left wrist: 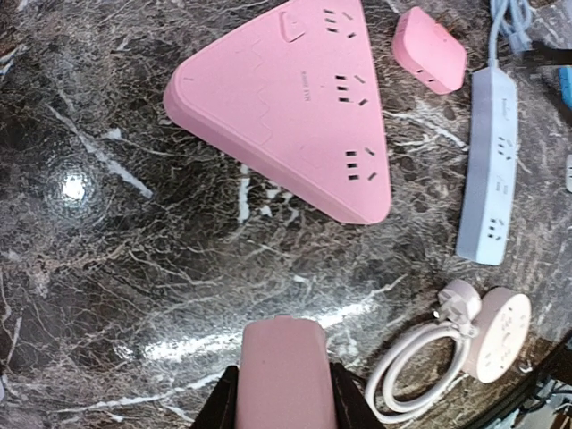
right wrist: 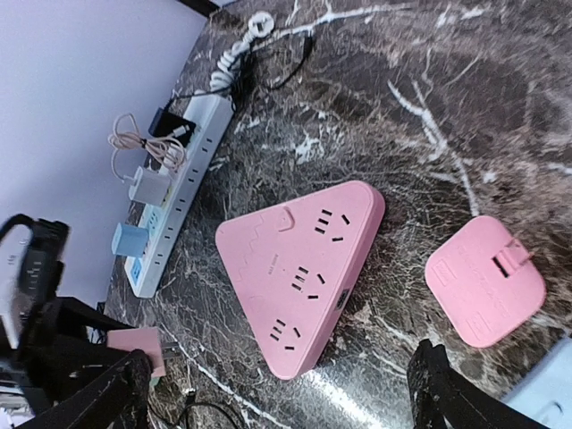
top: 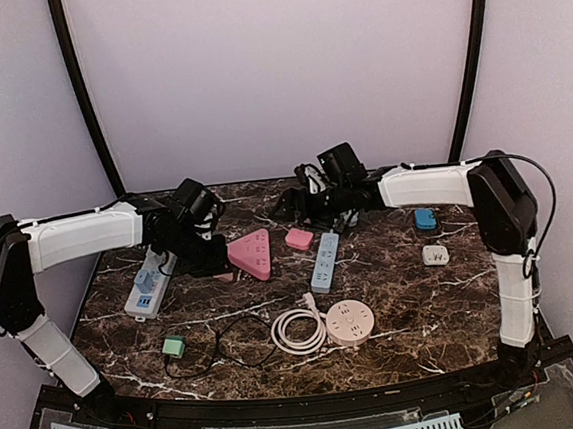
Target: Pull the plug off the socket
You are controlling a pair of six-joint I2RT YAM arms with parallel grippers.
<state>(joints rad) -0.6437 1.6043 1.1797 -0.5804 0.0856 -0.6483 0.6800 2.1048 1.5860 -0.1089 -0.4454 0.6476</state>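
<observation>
The pink triangular socket (top: 252, 253) lies flat on the marble table (top: 404, 295), and all three of its outlets (left wrist: 353, 165) are empty. A pink plug (left wrist: 283, 375) is held off the socket with my left gripper (left wrist: 283, 398) shut on its sides. In the right wrist view the plug (right wrist: 134, 347) shows bare metal prongs, left of the socket (right wrist: 299, 268). My right gripper (right wrist: 281, 402) stands wide open in the air behind and to the right of the socket, touching nothing. In the top view it (top: 291, 209) sits behind the socket, and the left gripper (top: 215, 263) is at the socket's left edge.
A pink square adapter (top: 299, 238) and a pale blue strip (top: 325, 261) lie right of the socket. A white strip (top: 150, 287) with chargers runs along the left. In front are a round pink socket (top: 350, 322) with a coiled white cord (top: 297, 330) and a green plug (top: 174, 346).
</observation>
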